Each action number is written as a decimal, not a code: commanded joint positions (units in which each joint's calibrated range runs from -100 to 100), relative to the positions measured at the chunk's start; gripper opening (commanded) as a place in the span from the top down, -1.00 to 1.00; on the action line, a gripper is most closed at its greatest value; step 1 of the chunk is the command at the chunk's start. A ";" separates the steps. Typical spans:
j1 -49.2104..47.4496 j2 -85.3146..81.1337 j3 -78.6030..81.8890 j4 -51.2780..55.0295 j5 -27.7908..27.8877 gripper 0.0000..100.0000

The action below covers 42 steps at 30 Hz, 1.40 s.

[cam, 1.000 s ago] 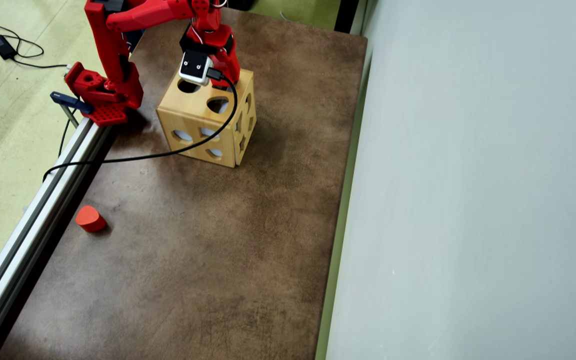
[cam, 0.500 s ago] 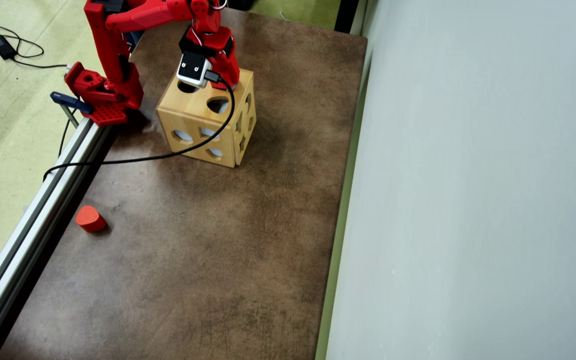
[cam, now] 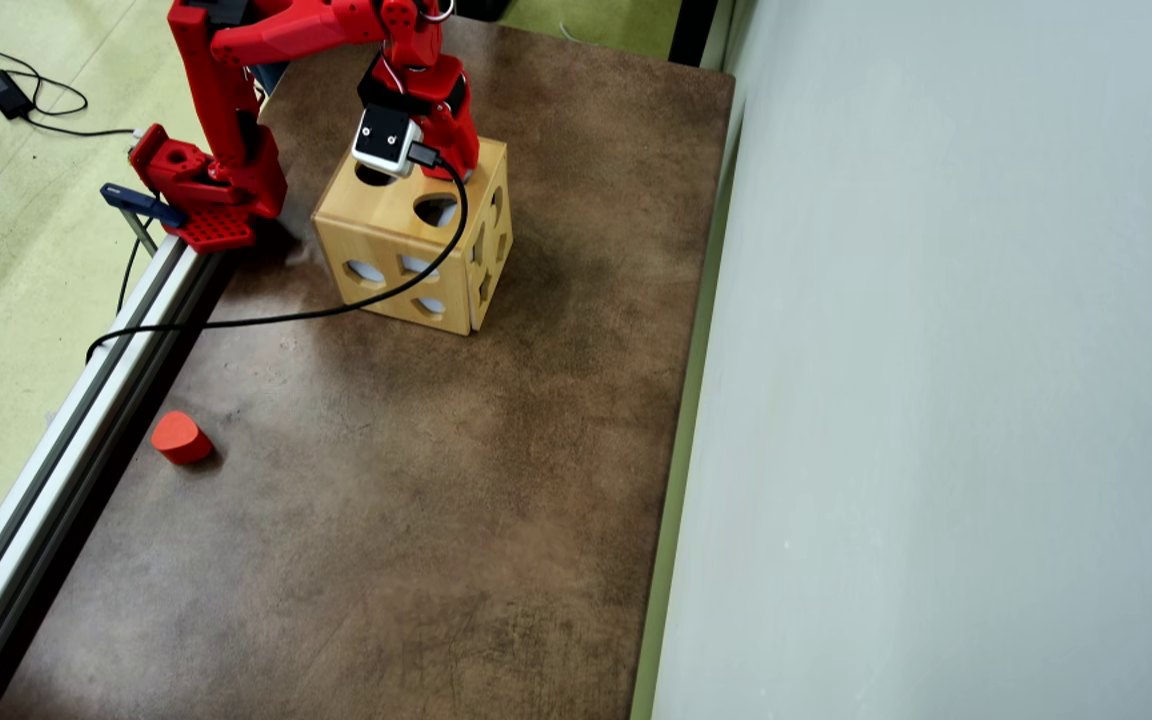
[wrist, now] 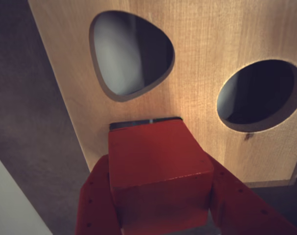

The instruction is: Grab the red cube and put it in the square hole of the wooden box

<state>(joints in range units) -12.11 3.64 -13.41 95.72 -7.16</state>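
Note:
In the wrist view my gripper [wrist: 158, 164] is shut on the red cube [wrist: 156, 156], one red finger [wrist: 97, 196] pressing each side. The cube hangs just over the top face of the wooden box [wrist: 197, 58]. A thin dark strip of the square hole [wrist: 143, 122] shows at the cube's far edge; the cube hides the remainder. In the overhead view the wooden box [cam: 386, 235] stands at the mat's far end, and the arm's wrist with its white camera [cam: 383, 140] covers the box's far top edge, hiding fingers and cube.
A rounded cutout [wrist: 131, 54] and a round cutout [wrist: 259, 95] lie beyond the cube. An orange-red rounded block [cam: 181, 437] sits by the aluminium rail [cam: 56, 470]. A black cable [cam: 286, 315] trails across the mat. A grey panel [cam: 936, 400] borders the right.
The wrist has barely moved over the box top. The box and the rounded block have stayed put.

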 commanded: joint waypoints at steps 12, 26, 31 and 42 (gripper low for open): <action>-0.52 -1.22 -2.07 0.26 0.44 0.41; -0.52 -0.80 -2.78 -0.31 0.44 0.43; -0.52 -0.46 -2.78 -0.63 0.44 0.62; -0.52 -0.29 -2.87 -0.63 0.49 0.84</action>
<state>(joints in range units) -12.32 3.73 -13.59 95.72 -7.11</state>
